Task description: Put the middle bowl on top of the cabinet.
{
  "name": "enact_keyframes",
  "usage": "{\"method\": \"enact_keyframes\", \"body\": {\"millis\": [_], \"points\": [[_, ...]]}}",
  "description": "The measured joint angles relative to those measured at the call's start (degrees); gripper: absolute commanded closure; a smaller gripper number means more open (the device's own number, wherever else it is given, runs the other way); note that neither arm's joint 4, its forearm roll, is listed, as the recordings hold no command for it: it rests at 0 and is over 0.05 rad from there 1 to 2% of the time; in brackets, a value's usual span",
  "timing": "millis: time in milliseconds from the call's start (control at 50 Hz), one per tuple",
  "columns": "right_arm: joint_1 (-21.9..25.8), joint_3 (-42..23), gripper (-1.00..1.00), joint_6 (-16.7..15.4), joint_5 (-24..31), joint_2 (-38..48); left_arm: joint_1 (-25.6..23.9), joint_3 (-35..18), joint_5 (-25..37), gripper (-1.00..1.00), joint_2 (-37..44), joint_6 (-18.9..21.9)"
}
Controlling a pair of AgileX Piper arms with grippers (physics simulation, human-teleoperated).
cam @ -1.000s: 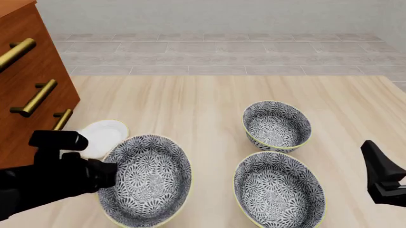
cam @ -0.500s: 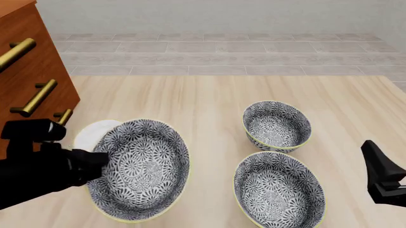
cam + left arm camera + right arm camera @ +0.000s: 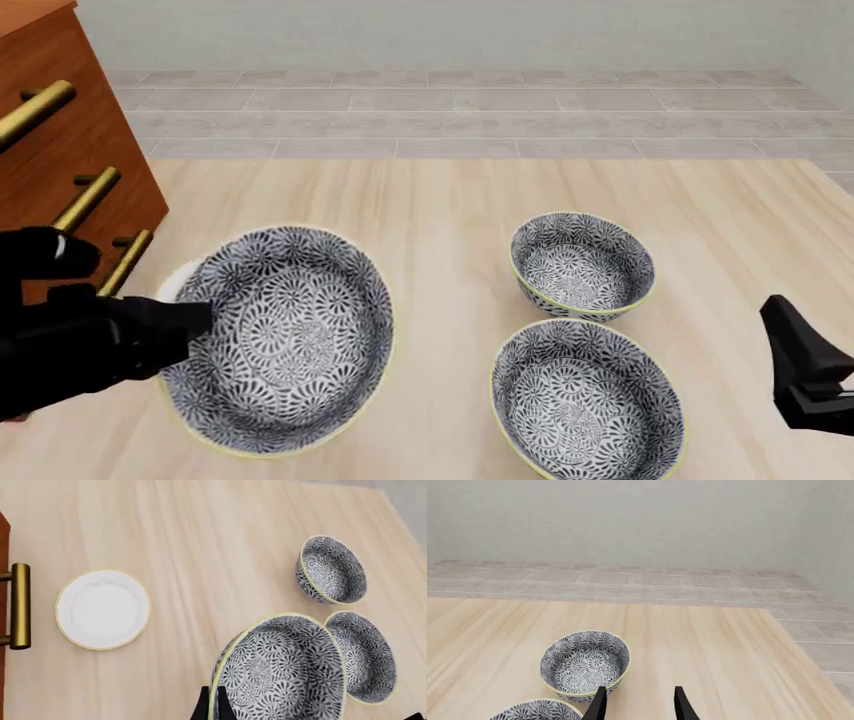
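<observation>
The middle bowl (image 3: 280,335), grey-and-white floral with a yellow-green rim, hangs tilted above the table at the front left. My left gripper (image 3: 198,322) is shut on its left rim. In the left wrist view the same bowl (image 3: 280,675) fills the near corner, with the left gripper (image 3: 213,711) pinching its edge. The reddish-brown cabinet (image 3: 67,130) with brass bar handles stands at the far left, just beside the held bowl; its top is out of view. My right gripper (image 3: 801,375) waits at the front right, open and empty, its fingers (image 3: 599,707) apart.
Two more floral bowls rest on the table: a smaller one (image 3: 583,262) right of centre and a larger one (image 3: 587,400) in front of it. A plain white saucer (image 3: 103,609) lies near the cabinet's foot, mostly hidden behind the held bowl in the front view.
My left gripper has risen and shifted left toward the cabinet, carrying the bowl off the table and tilting it; the bowl now covers most of the saucer. The right arm has stayed still.
</observation>
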Motion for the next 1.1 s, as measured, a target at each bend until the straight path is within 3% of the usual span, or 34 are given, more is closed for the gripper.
{"method": "enact_keyframes", "body": {"millis": [480,1100], "points": [[-0.2,0.0,-1.0,0.1,0.8,-0.8,3.7,-8.9,5.9,1.0,-1.1,4.6],[-0.5,0.0,-1.0,0.2,0.5,-0.3,8.8,-19.5,8.3,1.0,0.6,6.6]]}}
